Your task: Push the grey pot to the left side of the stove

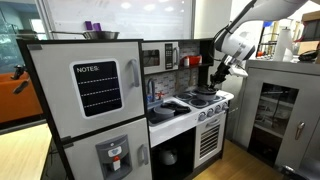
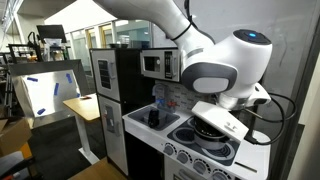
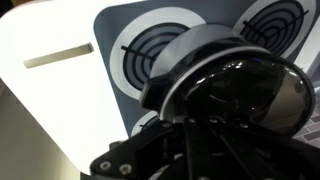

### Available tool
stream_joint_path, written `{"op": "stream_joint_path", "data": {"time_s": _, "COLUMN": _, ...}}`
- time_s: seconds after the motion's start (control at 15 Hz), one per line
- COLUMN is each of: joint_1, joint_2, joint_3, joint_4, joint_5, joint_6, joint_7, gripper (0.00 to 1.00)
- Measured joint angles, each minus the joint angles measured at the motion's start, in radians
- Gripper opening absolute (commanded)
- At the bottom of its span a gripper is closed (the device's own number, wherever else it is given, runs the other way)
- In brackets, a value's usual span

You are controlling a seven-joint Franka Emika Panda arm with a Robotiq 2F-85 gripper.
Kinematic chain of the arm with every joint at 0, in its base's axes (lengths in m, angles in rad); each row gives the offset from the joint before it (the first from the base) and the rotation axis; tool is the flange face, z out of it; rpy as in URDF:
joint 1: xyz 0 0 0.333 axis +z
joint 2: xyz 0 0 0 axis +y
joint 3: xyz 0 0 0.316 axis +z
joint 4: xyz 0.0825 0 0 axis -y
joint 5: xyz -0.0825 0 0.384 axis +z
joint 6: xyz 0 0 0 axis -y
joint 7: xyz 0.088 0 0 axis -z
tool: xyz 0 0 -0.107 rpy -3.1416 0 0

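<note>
The grey pot [image 3: 238, 85] is seen in the wrist view on the stove [image 3: 62, 95]. It fills the middle and the 3 o'clock side of that view, with a bare coil burner [image 3: 150, 45] at its 10 o'clock. In an exterior view the fingers [image 1: 217, 71] are held just above the stove. They are together, and their dark parts are shown at 6 o'clock of the wrist view. The pot is judged to be light, stiff and smooth-walled, so it is likely to slide easily and may spin or tip if struck high. No grasp is called for. Contact is best made low on the outer wall, opposite the intended travel, with pressure kept through the pot's centre.
</note>
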Motion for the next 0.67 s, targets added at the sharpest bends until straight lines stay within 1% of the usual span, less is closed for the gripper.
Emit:
{"op": "stream_joint_path", "data": {"time_s": 0.4, "joint_1": 0.0, "joint_2": -0.003, "joint_3": 0.003, "joint_4": -0.005, "joint_5": 0.0, "joint_6": 0.004, "joint_7": -0.007, "gripper": 0.0}}
{"op": "stream_joint_path", "data": {"time_s": 0.67, "joint_1": 0.0, "joint_2": -0.018, "joint_3": 0.003, "joint_4": -0.003, "joint_5": 0.0, "joint_6": 0.034, "joint_7": -0.007, "gripper": 0.0}}
